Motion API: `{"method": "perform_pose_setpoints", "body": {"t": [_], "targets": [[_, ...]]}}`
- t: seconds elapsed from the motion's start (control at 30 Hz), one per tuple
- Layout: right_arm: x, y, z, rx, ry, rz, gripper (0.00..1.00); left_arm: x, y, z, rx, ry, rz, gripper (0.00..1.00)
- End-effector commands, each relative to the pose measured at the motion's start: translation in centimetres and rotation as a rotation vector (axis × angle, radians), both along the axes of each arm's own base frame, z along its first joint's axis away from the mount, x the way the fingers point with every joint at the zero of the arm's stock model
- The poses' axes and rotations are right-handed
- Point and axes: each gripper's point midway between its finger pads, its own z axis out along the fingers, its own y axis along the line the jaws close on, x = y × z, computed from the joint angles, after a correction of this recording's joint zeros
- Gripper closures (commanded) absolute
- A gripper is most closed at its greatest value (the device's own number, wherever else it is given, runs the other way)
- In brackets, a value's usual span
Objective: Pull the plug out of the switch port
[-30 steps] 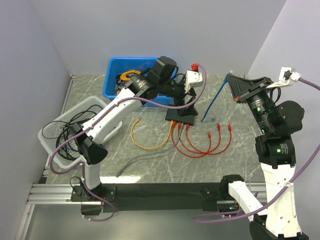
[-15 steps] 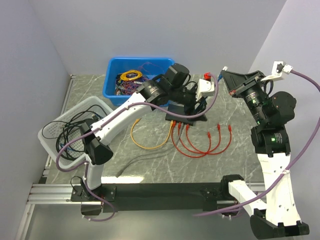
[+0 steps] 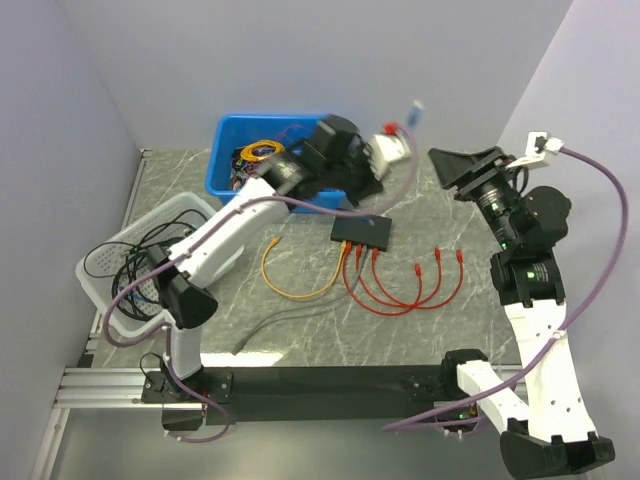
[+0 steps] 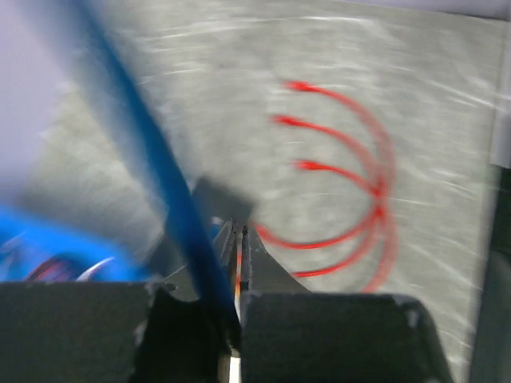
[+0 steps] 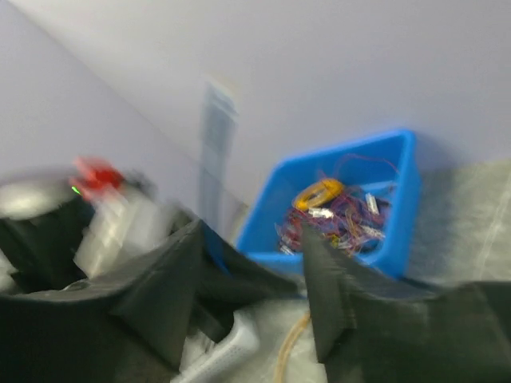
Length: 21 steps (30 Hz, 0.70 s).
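The switch (image 3: 362, 231) is seen lying flat near the middle of the grey marbled table (image 3: 470, 320). An orange cable (image 3: 298, 290) and red cables (image 3: 400, 300) are run to its 6 o'clock edge. 3 free red ends are spread on the table at 4 o'clock from the switch.

The left gripper (image 4: 238, 239) is raised above the table at 12 o'clock from the switch, just beside the blue bin (image 3: 222, 168). In the left wrist view its fingers (image 4: 263, 275) are shown pressed almost together, and a blue cable (image 4: 152, 144) is pinched between them. From the pinch the cable is led up and away toward 11 o'clock in that view. In the top view only a blurred pale-blue streak (image 3: 415, 108) is seen in the air beyond the gripper, clear of the switch. Whether that streak is the plug itself cannot be told.

The right gripper (image 5: 251, 231) is held in the air at 2 o'clock from the switch, well apart from it and turned toward the left gripper. Its fingers (image 5: 327, 279) are spread partway, and nothing is held between them. The bin, filled with tangled wires, is seen through the gap.

A white basket (image 3: 105, 262) holding dark cables is placed at 9 o'clock from the switch, near the table's left edge. A grey cable (image 3: 285, 322) is laid on the table at 7 o'clock from the switch.
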Motion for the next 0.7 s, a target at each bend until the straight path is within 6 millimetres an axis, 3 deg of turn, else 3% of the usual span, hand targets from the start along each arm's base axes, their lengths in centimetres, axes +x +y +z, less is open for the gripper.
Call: {"method": "perform_pose_setpoints", "body": {"t": [0.0,0.1,0.2,0.27,0.3,0.33,0.4,0.53,0.67], "targets": [[0.5,0.7,-1.9,-0.033,0.034,0.037,0.37,4.4,7.0,9.5,-0.138,-0.199,0.23,1.0],[0.5,0.6,-2.8,-0.061,0.048,0.034,0.32,7.6,12.9,11.3,-0.139,-0.245,0.364,1.0],[0.3,0.2,-3.4,-0.07,0.046,0.007,0.31,8.5,17.3,12.6,-0.14,-0.255,0.445,1.0],[0.3,-0.2,-4.2,-0.079,0.059,-0.014,0.31,7.9,20.0,12.7,-0.098,-0.265,0.486,1.0],[0.4,-0.3,-4.5,-0.083,0.069,-0.022,0.31,7.6,22.5,13.7,-0.086,-0.296,0.546,1.0],[0.4,-0.4,-5.0,-0.087,0.076,-0.027,0.31,7.5,23.8,12.2,-0.038,-0.275,0.57,1.0],[0.6,-0.7,-5.8,-0.103,0.095,-0.042,0.31,7.2,27.6,12.4,0.0,-0.298,0.649,1.0],[1.1,-0.5,-7.2,-0.116,0.126,-0.033,0.31,6.7,33.7,9.7,0.128,-0.238,0.785,1.0],[1.3,-0.1,-8.3,-0.12,0.149,-0.01,0.31,4.5,39.5,4.7,0.335,-0.127,0.877,1.0]]}}
